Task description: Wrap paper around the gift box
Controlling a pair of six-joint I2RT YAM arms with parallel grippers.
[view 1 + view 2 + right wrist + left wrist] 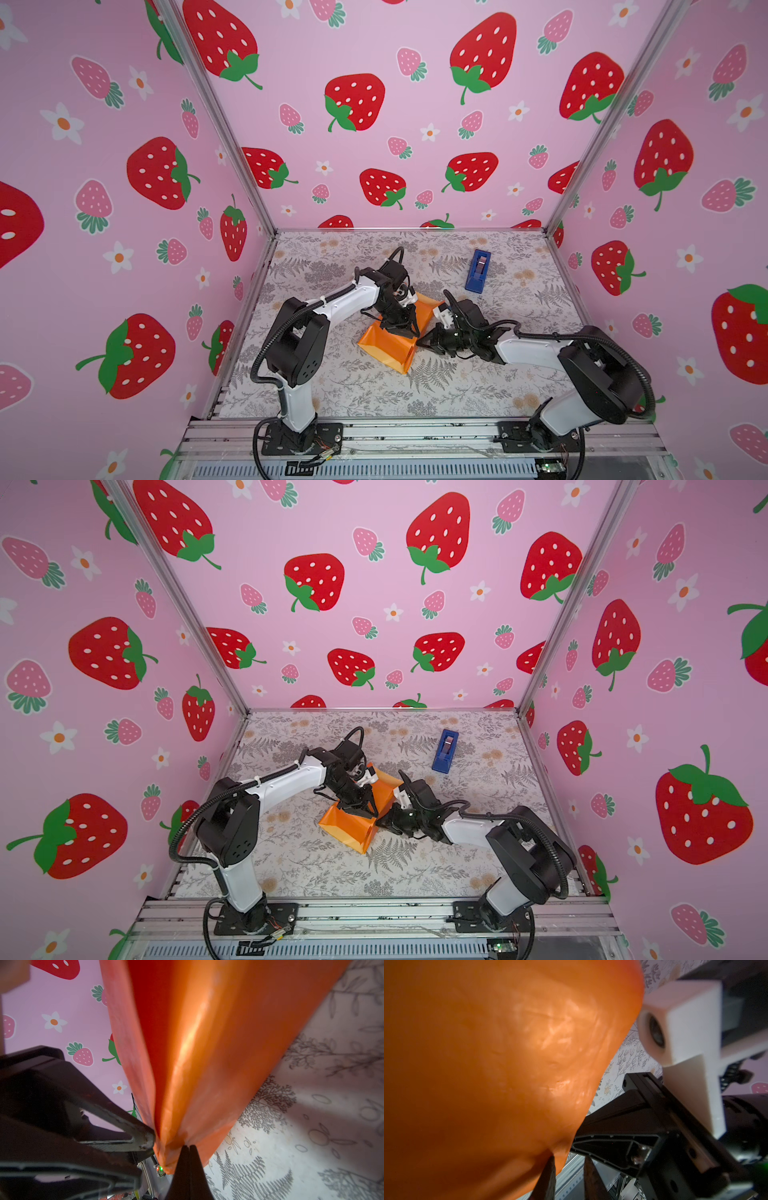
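Observation:
The paper [386,345] [349,827] lies folded into a glossy orange bundle at the middle of the table, one flap standing up at its far end. The gift box is hidden, presumably under the paper. My left gripper [409,330] [365,810] points down onto the bundle's top; in the left wrist view its jaws [569,1159] stand apart with nothing between them, one finger against the paper [488,1064]. My right gripper [419,343] [379,823] reaches in from the right, and its jaws [188,1147] are shut on a gathered edge of the paper [207,1043].
A blue tape dispenser [478,271] [445,751] lies at the back right of the floral table [519,374]. Pink strawberry walls enclose three sides. The two grippers sit almost touching at the bundle's right edge.

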